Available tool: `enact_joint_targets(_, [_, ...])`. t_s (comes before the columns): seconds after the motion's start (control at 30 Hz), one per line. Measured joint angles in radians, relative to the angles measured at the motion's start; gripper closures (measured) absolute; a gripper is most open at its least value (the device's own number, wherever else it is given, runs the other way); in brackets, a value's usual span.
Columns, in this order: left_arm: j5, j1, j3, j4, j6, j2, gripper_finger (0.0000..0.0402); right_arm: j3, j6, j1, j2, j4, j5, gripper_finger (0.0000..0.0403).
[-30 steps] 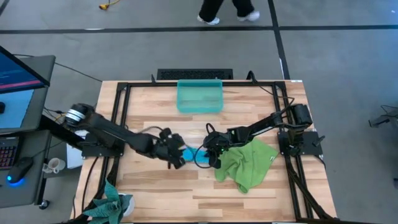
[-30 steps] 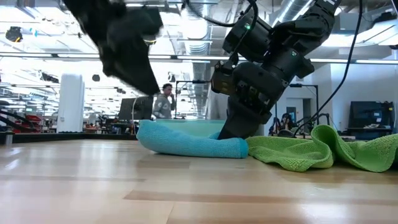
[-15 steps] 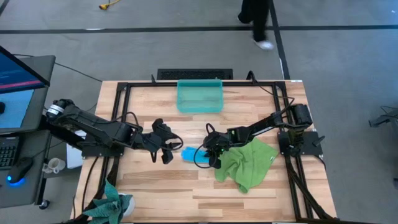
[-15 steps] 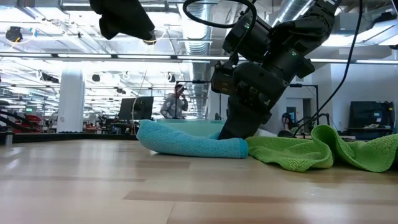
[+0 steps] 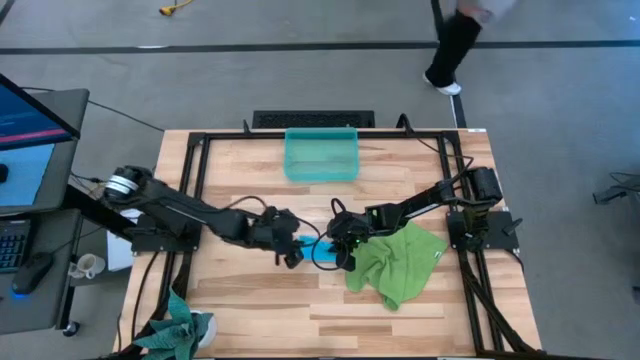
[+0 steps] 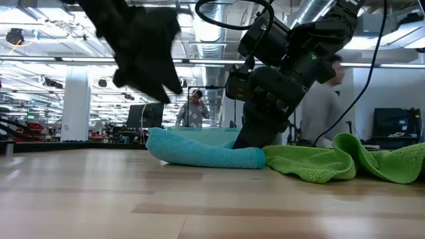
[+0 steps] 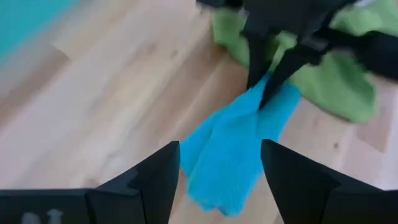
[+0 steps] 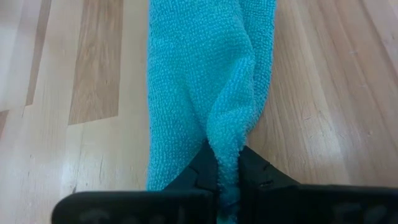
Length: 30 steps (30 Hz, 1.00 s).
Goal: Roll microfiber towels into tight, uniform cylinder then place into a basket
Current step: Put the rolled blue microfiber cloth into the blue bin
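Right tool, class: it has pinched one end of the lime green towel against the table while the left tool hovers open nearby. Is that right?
Not quite. The right tool has pinched the blue towel, not the lime green towel, which lies loose beside it. The right wrist view shows blue cloth between its fingers. The left tool does hover open nearby.

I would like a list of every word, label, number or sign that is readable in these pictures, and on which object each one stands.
None can be read.
Blue towel, green towel, basket: no readable print shows.
Monitor beside the table: lit, but its content is too small to read.
Screens in the room behind, low view: too far off to read.
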Motion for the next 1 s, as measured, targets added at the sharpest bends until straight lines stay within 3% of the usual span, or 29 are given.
enact_joint_targets(0.13, [0.085, 0.034, 0.000, 0.024, -0.018, 0.084, 0.0193, 0.000, 0.000, 0.000, 0.000, 0.000, 0.000, 0.0363])
enact_joint_targets(0.27, [0.097, 0.068, 0.000, 0.007, -0.015, 0.112, 0.0200, 0.000, 0.000, 0.000, 0.000, 0.000, 0.000, 0.0363])
enact_joint_targets(0.6, [0.265, 0.143, 0.036, -0.123, 0.106, 0.002, 0.0206, 0.000, -0.001, 0.000, 0.000, 0.001, 0.000, 0.0363])
enact_joint_targets(0.83, [0.256, 0.157, 0.069, -0.274, 0.169, -0.122, 0.0206, 0.000, -0.002, 0.000, 0.000, 0.000, 0.000, 0.0363])
enact_joint_targets(1.0, [0.217, 0.123, 0.037, -0.223, 0.150, -0.113, 0.0206, 0.000, -0.003, 0.000, 0.000, 0.000, 0.000, 0.0363])
